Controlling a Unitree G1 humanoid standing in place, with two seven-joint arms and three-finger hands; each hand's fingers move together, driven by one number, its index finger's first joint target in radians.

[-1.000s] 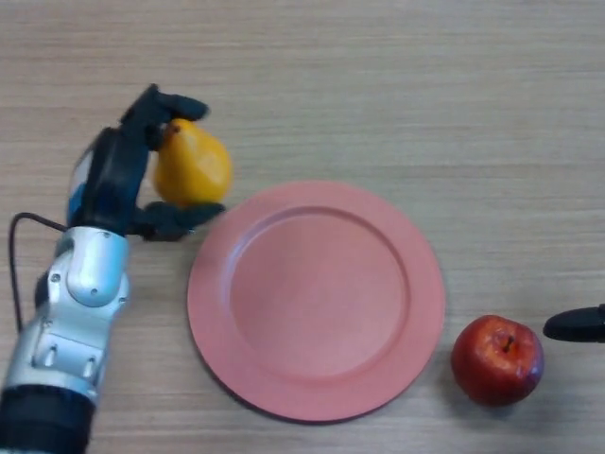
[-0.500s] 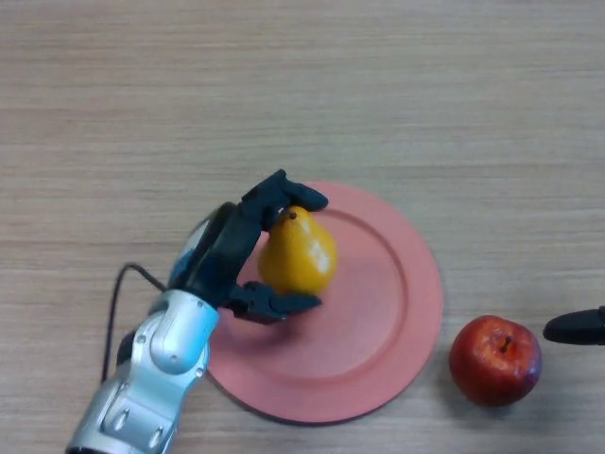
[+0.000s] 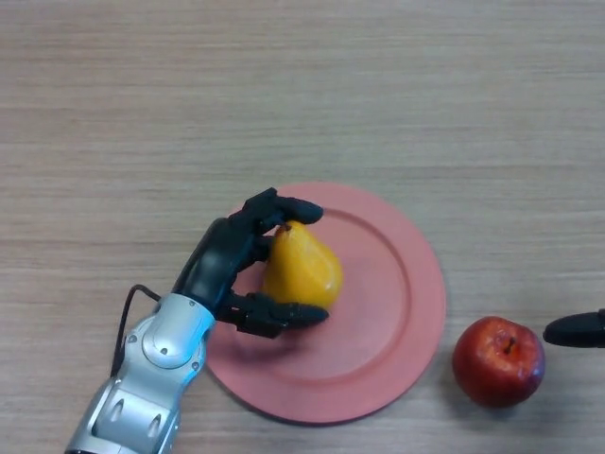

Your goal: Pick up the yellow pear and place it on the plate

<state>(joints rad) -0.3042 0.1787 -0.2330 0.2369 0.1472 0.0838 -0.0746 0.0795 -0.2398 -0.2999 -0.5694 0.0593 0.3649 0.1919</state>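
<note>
The yellow pear stands over the left part of the pink plate, stem end pointing up and away. My left hand is curled round it, fingers over the top and thumb under the near side. I cannot tell whether the pear rests on the plate or hangs just above it. Only a black fingertip of my right hand pokes in at the right edge, beside the apple.
A red apple sits on the wooden table to the right of the plate, close to the right hand's tip.
The left hand has carried the pear from the table left of the plate to over the plate's left part, then settled slightly lower. The right hand has not moved.
</note>
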